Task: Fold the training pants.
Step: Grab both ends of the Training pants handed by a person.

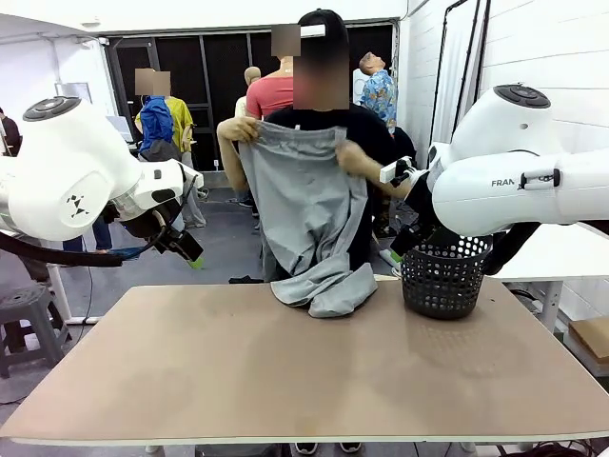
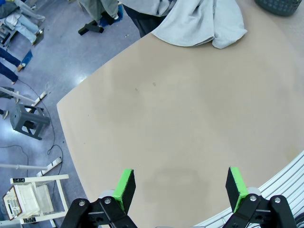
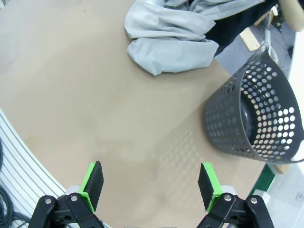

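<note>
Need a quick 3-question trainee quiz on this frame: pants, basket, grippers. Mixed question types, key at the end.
1. True or false: the light grey soft-fabric training pants lie flat and fully folded on the tan table.
2. Where does the black perforated plastic basket stand? A) on the table, on the robot's right side, beside the pants. B) on the floor under the table. C) upside down at the table's middle.
3. In a few words, what state are the left gripper and the right gripper in?

Key
1. False: the person's hands hold the waistband up, and only the leg ends rest on the table.
2. A
3. Both open, holding nothing, above bare table.
</note>
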